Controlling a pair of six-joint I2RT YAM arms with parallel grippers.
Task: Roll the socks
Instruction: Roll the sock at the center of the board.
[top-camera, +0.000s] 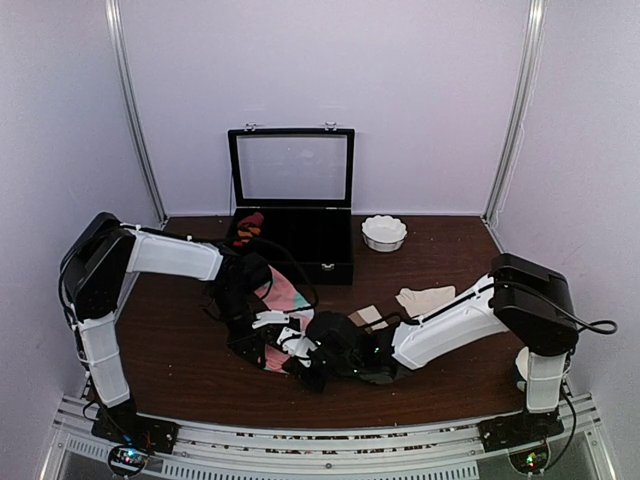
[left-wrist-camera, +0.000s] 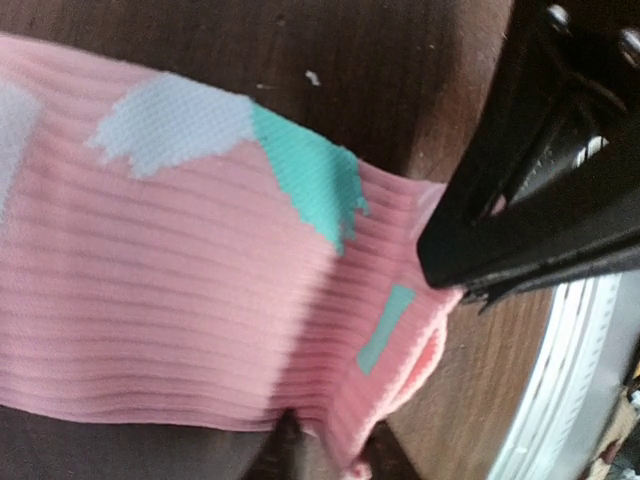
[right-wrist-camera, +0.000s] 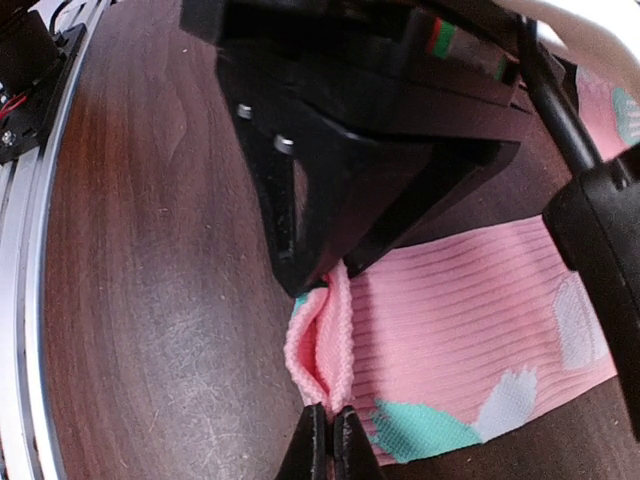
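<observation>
The long pink sock (top-camera: 285, 293) with mint and white patches lies on the table (top-camera: 180, 360), its cuff toward the near edge. Both grippers hold that cuff. My left gripper (top-camera: 278, 345) is shut on one corner of the cuff (right-wrist-camera: 335, 290); it reaches down to the cuff from the top of the right wrist view. My right gripper (right-wrist-camera: 328, 428) is shut on the other corner, and the cuff mouth gapes slightly between the two grips. In the left wrist view the pink sock (left-wrist-camera: 200, 290) fills the frame and the right gripper (left-wrist-camera: 450, 285) pinches its corner. The short cream sock (top-camera: 425, 299) lies flat to the right, untouched.
An open black box (top-camera: 300, 245) with a glass lid stands at the back; a dark red and orange sock bundle (top-camera: 248, 228) sits in it. A white bowl (top-camera: 384, 232) is to its right. A small tan piece (top-camera: 366, 316) lies beside the cream sock.
</observation>
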